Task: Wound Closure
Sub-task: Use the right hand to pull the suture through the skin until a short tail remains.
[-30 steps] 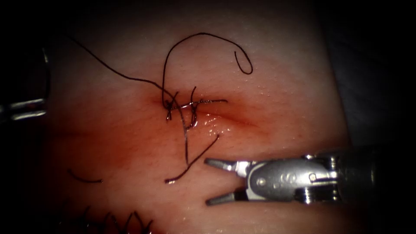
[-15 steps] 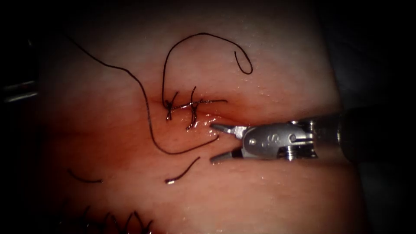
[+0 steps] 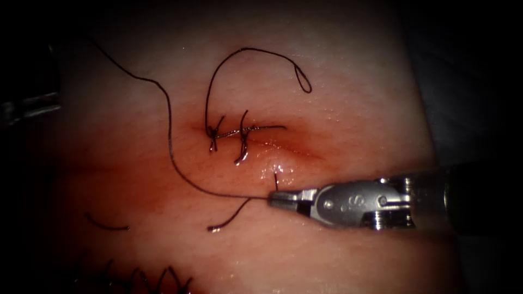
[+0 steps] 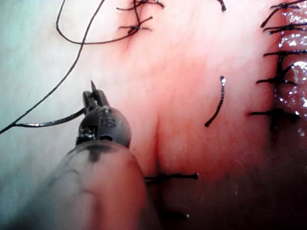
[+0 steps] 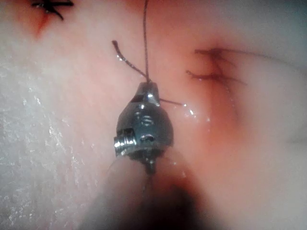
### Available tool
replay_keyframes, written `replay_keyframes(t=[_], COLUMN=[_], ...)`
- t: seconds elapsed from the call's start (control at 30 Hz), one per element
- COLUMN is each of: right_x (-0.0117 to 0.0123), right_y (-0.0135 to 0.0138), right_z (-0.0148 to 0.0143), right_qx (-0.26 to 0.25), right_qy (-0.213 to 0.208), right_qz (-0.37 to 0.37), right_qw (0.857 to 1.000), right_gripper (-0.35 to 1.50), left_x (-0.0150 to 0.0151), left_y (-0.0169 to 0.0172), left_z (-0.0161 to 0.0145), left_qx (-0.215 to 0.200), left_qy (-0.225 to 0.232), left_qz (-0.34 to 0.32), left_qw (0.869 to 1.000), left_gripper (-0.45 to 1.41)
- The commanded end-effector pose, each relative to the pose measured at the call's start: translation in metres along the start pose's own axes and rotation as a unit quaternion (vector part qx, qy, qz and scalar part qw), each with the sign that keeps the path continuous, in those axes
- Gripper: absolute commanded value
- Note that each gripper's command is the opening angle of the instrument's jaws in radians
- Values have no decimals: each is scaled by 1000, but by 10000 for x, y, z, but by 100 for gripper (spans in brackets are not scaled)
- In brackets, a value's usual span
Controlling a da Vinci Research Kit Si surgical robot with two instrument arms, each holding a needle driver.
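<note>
- Since half a second ago we see the right tool (image 3: pixel 275 198) shifted down and away from the cut (image 3: pixel 283 146); its jaws, then spread, are now pressed together on the thread (image 3: pixel 170 147).
- Right tool: it pinches the thread just below the cut's right part, with a short free end (image 3: pixel 275 181) standing up from the jaw tips. In the right wrist view the same tool (image 5: pixel 147 87) grips the strand that runs straight away from it.
- Thread: from the jaws it runs left across the tissue (image 3: pixel 354 109), curves up on the left of the stitches and leaves toward the dark upper left.
- Stitches (image 3: pixel 229 133): two tied stitches cross the cut's left part; a tail arcs up from them and ends in a small loop (image 3: pixel 303 80).
- Cut ends: loose pieces lie below — one (image 3: pixel 229 216) beside the held strand, another (image 3: pixel 106 224) farther left.
- Left tool (image 3: pixel 30 106): at the far left edge, well apart from the cut; we cannot tell how its jaws stand.
- Needle: we cannot locate it.
- Red fluid (image 3: pixel 275 158) glistens along the cut.
</note>
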Motion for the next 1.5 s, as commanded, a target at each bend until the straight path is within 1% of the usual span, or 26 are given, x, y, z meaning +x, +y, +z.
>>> replay_keyframes(t=[0.03, 0.2, 0.3, 0.33, 0.43, 0.53, 0.67, 0.7, 0.73, 0.77, 0.8, 0.83, 0.87, 0.97, 1.07, 1.17, 1.23, 1.33, 1.5], right_x=[13, 38, 51, 58, 68, 77, 88, 91, 93, 95, 96, 97, 97, 95, 89, 82, 74, 64, 54], right_y=[-28, -72, -96, -110, -133, -147, -155, -153, -150, -144, -138, -131, -121, -94, -64, -41, -28, -22, -37], right_z=[1, -9, -9, -9, -9, -9, -10, -9, -9, -8, -9, -10, -13, -22, -31, -39, -45, -56, -88], right_qx=[10, 29, 37, 43, 52, 60, 76, 79, 78, 71, 59, 49, 36, 14, -5, -24, -34, -40, -43], right_qy=[2, 0, -1, -2, -4, -5, -2, 3, 7, 26, 41, 56, 70, 78, 92, 99, 94, 93, 98], right_qz=[-1, -3, -7, -11, -14, -18, -20, -18, -16, -25, -29, -30, -35, -50, -60, -65, -59, -61, -67], right_qw=[1000, 1000, 999, 999, 999, 998, 997, 997, 997, 997, 997, 997, 996, 996, 994, 993, 993, 993, 992], right_gripper=[-35, -35, -35, -35, -35, -35, -35, -35, -10, 59, 99, 118, 130, 136, 136, 141, 145, 145, 146], left_x=[0, 6, 13, 18, 24, 26, 24, 23, 22, 20, 19, 17, 15, 11, 8, 7, 6, 4, -12], left_y=[4, 15, 27, 34, 43, 46, 47, 46, 46, 45, 45, 44, 43, 41, 39, 38, 36, 28, 5], left_z=[9, 12, 14, 16, 19, 21, 24, 24, 25, 26, 26, 27, 28, 31, 33, 34, 34, 31, 19], left_qx=[-3, -12, -27, -35, -42, -46, -48, -49, -50, -50, -52, -52, -52, -53, -54, -54, -55, -56, -22], left_qy=[-2, -15, -23, -26, -30, -32, -33, -34, -35, -34, -35, -35, -35, -35, -35, -35, -35, -33, -46], left_qz=[-2, -1, 2, 4, 5, 7, 6, 4, 4, 2, 2, 2, 2, 3, 3, 3, 3, 0, -11], left_qw=[1000, 1000, 999, 999, 999, 998, 998, 998, 998, 998, 998, 998, 998, 998, 998, 998, 998, 998, 999], left_gripper=[-45, -45, -45, -45, -45, -45, -45, -45, -45, -45, -45, -45, -45, -45, -45, -45, -45, -45, -45])
